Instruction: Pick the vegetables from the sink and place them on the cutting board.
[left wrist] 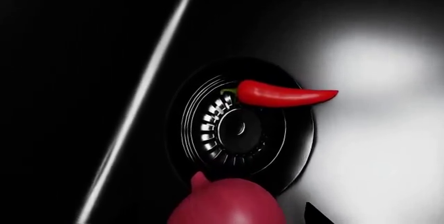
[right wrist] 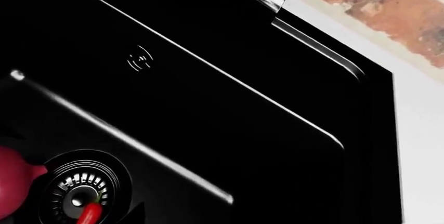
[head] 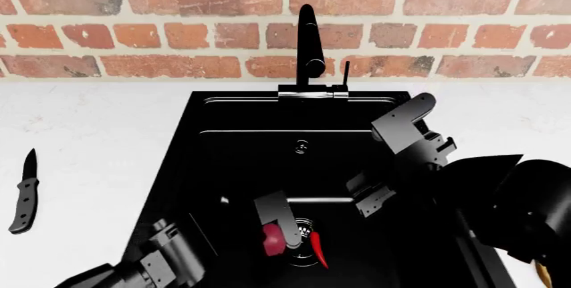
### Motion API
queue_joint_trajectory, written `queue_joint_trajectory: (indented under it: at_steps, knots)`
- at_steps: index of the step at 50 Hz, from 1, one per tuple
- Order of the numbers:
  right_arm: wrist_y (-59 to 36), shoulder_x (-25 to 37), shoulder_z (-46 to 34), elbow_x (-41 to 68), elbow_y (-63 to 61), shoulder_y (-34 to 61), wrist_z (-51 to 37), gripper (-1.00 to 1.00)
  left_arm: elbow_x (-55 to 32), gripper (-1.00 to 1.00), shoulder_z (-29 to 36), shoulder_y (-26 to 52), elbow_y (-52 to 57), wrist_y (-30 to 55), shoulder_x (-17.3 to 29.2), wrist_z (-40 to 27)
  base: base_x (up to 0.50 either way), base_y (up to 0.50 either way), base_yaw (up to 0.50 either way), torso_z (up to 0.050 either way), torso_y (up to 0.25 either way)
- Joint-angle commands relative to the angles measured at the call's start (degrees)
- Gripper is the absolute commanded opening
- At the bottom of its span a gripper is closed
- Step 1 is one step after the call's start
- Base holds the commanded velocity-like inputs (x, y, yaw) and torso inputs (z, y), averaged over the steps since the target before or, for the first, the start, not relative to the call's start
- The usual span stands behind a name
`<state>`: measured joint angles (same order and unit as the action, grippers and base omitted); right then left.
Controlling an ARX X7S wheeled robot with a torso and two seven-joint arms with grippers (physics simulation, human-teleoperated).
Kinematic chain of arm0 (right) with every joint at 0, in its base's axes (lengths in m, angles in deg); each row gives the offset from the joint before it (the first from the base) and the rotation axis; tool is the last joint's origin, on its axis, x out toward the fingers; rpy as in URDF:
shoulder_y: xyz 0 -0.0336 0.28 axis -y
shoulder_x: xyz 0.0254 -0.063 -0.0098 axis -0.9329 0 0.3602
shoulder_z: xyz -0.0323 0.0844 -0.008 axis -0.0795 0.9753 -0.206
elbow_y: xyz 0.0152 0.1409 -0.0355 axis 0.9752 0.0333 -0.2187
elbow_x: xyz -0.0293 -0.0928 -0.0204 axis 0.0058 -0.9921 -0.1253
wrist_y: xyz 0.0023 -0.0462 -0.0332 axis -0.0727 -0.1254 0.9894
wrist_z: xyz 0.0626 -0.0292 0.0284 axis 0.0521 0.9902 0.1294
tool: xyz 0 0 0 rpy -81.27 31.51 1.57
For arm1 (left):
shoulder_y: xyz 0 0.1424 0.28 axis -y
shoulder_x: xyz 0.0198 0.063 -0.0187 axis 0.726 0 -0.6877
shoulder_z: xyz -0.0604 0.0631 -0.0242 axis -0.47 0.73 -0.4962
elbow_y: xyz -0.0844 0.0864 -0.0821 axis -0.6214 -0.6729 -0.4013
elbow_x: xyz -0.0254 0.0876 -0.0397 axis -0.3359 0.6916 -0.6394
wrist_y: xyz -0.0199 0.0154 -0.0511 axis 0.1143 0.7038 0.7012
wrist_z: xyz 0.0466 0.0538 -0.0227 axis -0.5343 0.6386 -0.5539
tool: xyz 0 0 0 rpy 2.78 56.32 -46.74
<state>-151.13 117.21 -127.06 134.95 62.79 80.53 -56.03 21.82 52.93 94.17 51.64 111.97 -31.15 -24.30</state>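
The purplish-red onion (head: 271,241) lies on the floor of the black sink (head: 223,161), beside the round metal drain (left wrist: 239,125). It fills the near edge of the left wrist view (left wrist: 225,203). My left gripper (head: 277,231) is down in the basin with its jaws around the onion. One dark fingertip (left wrist: 315,216) shows a little apart from the onion, so the gripper looks open. The red chili pepper (left wrist: 284,93) lies across the drain, also seen in the head view (head: 319,248). My right gripper (head: 366,198) hangs open and empty above the basin floor. The cutting board is mostly out of view, with just an edge showing at the lower right of the head view.
The black faucet (head: 308,41) stands at the back of the sink against a brick wall. A black-handled knife (head: 24,191) lies on the white counter at the left. The sink's walls close in on both arms.
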Motion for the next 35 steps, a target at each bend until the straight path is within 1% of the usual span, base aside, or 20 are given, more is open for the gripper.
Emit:
queue_joint_trajectory:
  at_steps: [1,20,30,35]
  knots:
    - [0.92,-0.43,-0.46,-0.72,1.11,-0.06,0.76,1.00,0.48,1.00,0.58,-0.04,-6.42,-3.48,-2.29,0.63,0.00,0.00,0.00,0.000,0.000]
    - [1.16,-0.86,-1.15,-1.18,1.81,0.40,1.39,1.00,0.62,1.00,1.72,-1.72,-11.99,-6.41,-4.23,1.53,0.00,0.00,0.00,0.000,0.000]
    - [1.68,-1.04,-1.43,-1.56,2.39,0.38,1.80,1.00,0.93,1.00,2.05,-2.20,-18.60,-10.19,-6.45,1.98,0.00,0.00,0.00,0.000,0.000]
    - [2.29,-0.90,-1.72,-2.01,2.88,-0.02,2.22,1.00,1.02,1.00,2.13,-2.35,-23.43,-13.07,-8.34,2.45,0.00,0.00,0.00,0.000,0.000]
